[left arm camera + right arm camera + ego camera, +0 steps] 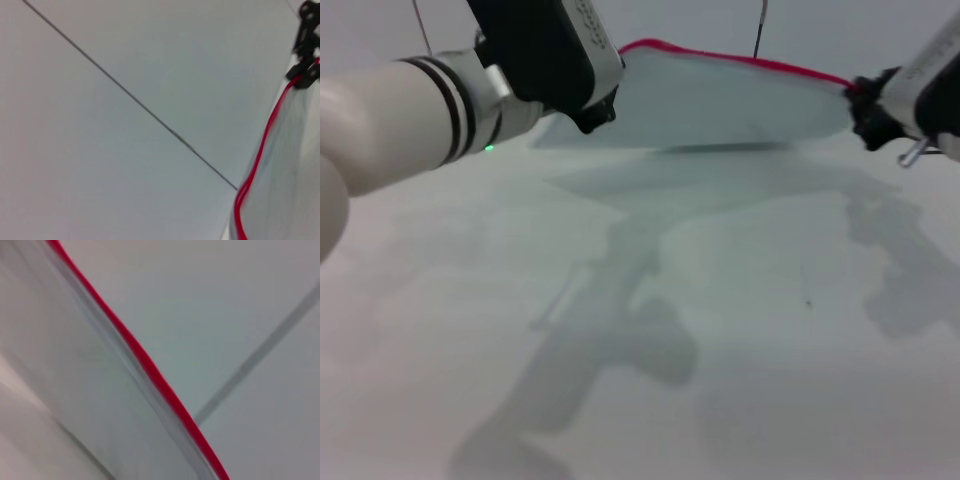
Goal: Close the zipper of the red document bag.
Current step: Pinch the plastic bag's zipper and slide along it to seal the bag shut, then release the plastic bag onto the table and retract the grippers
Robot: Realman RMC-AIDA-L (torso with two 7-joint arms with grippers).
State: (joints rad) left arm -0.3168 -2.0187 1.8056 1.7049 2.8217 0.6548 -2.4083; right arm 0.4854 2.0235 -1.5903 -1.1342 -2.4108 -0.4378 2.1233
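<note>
- Pale grey-white tabletop fills the head view below both arms, and the soft shadows of the arms and of the pouch are cast across it.
- The red document bag, a large flat pouch of translucent pale plastic, is held up off that surface and stretched between the two grippers, its shadow lying just beneath it.
- The left arm, white with black bands, is seen reaching in to the bag's left end.
- The left gripper, a black unit, is closed on the bag's left end at the red edge, holding it up.
- The right gripper is closed on the bag's right end, where the red trim meets its dark fingers; in the left wrist view the same gripper is seen far off at the end of the red line.
- The zipper, a thin bright red strip, runs along the bag's upper edge from one gripper to the other; in the right wrist view it passes close by as a diagonal band beside the clear plastic.
</note>
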